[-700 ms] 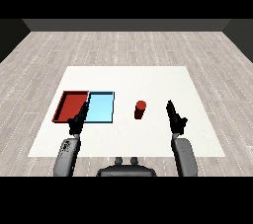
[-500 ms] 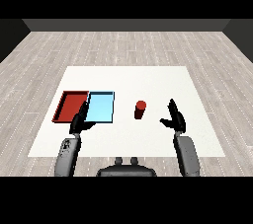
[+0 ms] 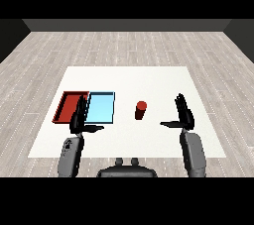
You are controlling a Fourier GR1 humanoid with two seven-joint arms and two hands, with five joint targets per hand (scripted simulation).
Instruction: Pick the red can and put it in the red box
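Reach not yet made: the can stands free on the table.

The right hand is released, fingers straight and thumb spread toward the can, which stands upright well apart to its left. The left hand is likewise relaxed and holds nothing, hovering in front of the seam between the red tray and the blue tray. Nothing of the task looks done: grasping, carrying past the blue tray and setting down in the red one all remain.
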